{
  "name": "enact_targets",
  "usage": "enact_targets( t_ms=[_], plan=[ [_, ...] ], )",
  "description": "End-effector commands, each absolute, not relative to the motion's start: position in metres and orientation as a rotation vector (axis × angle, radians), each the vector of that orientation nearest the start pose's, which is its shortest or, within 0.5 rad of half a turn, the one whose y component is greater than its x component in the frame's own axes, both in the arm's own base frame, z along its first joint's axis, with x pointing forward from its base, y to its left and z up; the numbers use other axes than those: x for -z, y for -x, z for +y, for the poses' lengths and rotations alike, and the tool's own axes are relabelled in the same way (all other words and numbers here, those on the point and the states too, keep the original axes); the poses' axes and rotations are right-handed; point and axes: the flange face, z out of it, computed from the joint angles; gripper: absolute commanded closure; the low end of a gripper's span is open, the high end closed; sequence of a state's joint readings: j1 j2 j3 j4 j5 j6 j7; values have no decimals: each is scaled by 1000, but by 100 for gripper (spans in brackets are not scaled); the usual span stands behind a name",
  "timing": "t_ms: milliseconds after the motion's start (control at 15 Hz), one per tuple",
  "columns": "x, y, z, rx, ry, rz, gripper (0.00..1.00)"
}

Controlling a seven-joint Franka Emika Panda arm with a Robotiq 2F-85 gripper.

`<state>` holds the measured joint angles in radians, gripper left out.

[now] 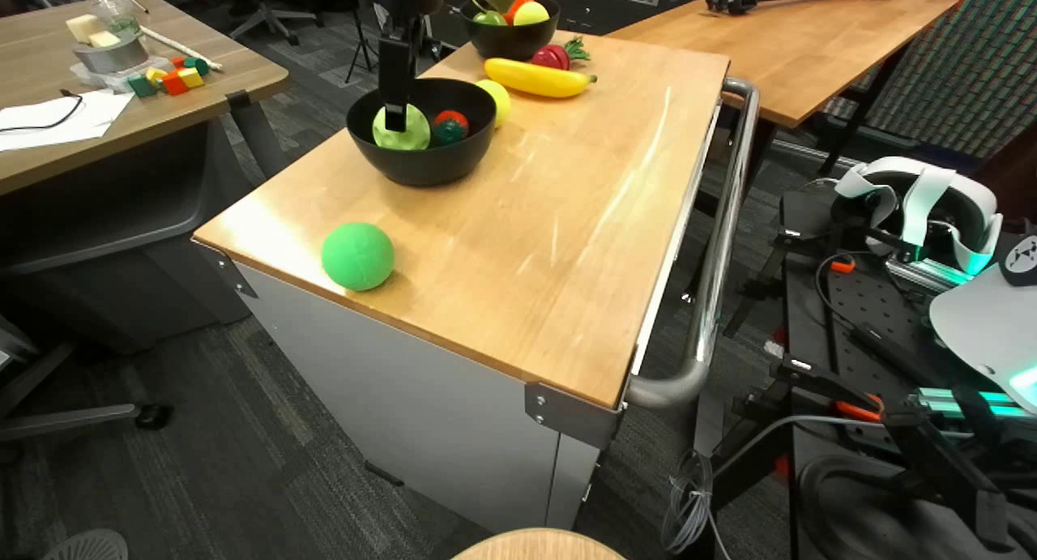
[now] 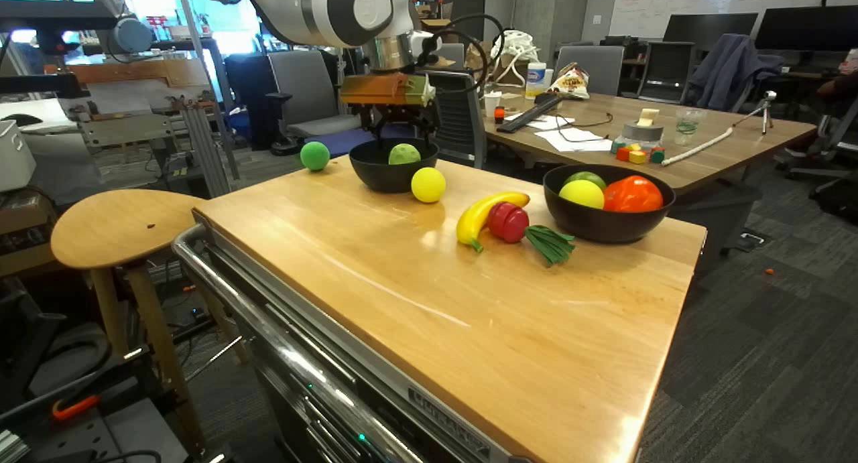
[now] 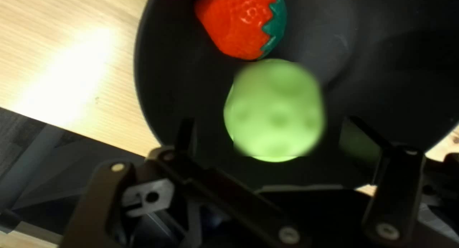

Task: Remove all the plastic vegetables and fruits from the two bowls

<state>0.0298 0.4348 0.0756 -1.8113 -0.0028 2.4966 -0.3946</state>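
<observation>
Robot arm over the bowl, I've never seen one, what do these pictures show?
This robot arm ends in a two-fingered gripper. Both exterior views come from cameras outside it; the wrist view, taken from the arm, looks into a black bowl with a strawberry and a round light green piece. The wooden top also carries a banana, red root vegetable, yellow ball, green ball and second bowl. The gripper is open, with gaps beside the light green piece, so nothing seems held.

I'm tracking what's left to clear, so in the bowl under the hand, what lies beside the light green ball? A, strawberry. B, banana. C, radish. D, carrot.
A, because the wrist view shows a red, green-topped strawberry in the bowl, next to the light green ball.
</observation>
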Motion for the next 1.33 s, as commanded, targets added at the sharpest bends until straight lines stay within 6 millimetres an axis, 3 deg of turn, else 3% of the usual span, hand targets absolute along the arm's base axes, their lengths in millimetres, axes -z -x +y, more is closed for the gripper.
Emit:
enact_targets(
  t_ms=[0, 333, 400, 667, 800, 933, 1133, 1267],
  plan=[
    [-322, -679, 64, 399, 3066, -702, 0],
    [-311, -678, 68, 365, 3073, -664, 2],
    [-310, -677, 69, 354, 3074, -655, 18],
    [-317, -671, 73, 355, 3075, -650, 48],
    [-336, -664, 77, 392, 3076, -676, 62],
    [-361, -653, 83, 451, 3075, -716, 66],
    [-407, -618, 96, 565, 3041, -828, 81],
    [-427, -588, 105, 621, 3002, -907, 83]
  ],
)
